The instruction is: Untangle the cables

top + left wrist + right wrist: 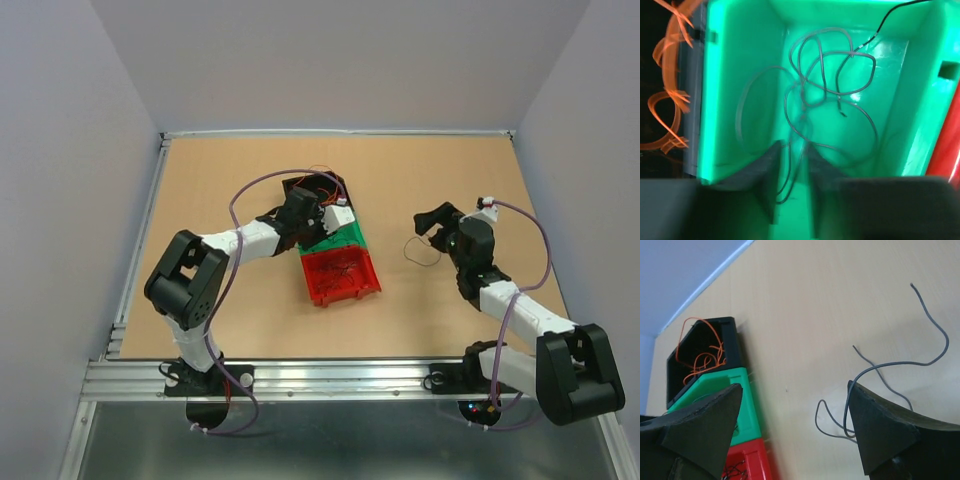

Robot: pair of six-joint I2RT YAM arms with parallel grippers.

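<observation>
While the left jaws stand narrowly parted, a grey cable (803, 95) runs through the gap between them, its loops lying on the floor of the green bin (730, 75). Orange cables (670, 100) curl in the black bin (702, 325) on its far side. The red bin (318, 290), toward the near edge, holds dark ones. The right jaws are spread wide at a loose grey cable (900, 363) raised off the worktop (250, 180), between the bins and the right edge.
</observation>
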